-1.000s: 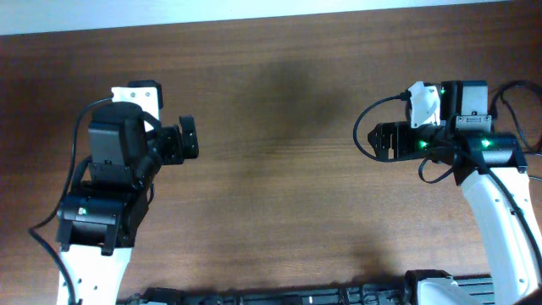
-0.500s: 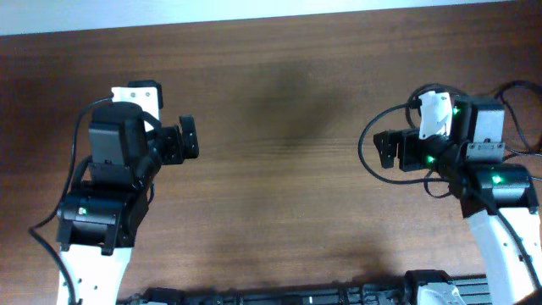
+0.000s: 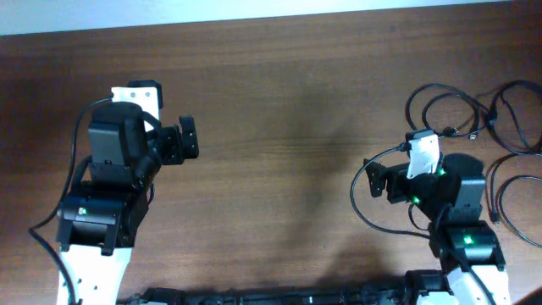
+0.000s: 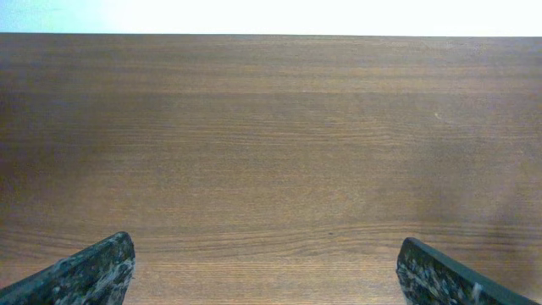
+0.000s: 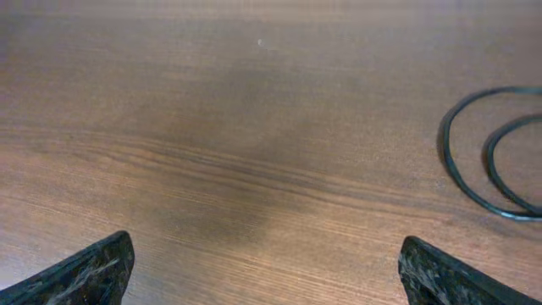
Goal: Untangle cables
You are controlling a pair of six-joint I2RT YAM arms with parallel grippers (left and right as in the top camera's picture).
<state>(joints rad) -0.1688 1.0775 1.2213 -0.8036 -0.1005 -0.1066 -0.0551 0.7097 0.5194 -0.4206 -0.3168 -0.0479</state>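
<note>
Thin black cables lie in loose loops at the table's far right. One coil with small plug ends (image 3: pixel 491 119) sits at the upper right and another coil (image 3: pixel 494 199) lies below it, beside the right arm. In the right wrist view, two nested cable loops (image 5: pixel 445 148) show at the right edge. My right gripper (image 3: pixel 377 180) is open and empty over bare wood, left of the coils; its fingertips (image 5: pixel 95 269) stand wide apart. My left gripper (image 3: pixel 185 140) is open and empty at the left, far from any cable, with only wood between its fingertips (image 4: pixel 93 269).
The brown wooden table (image 3: pixel 279 102) runs to a pale far edge at the top. The thick black wire (image 3: pixel 356 191) looping off the right arm belongs to the robot. A dark rail lies along the near edge.
The right arm has drawn back toward the near edge, uncovering the cable coils at the far right. Left arm unmoved; both grippers stay open.
</note>
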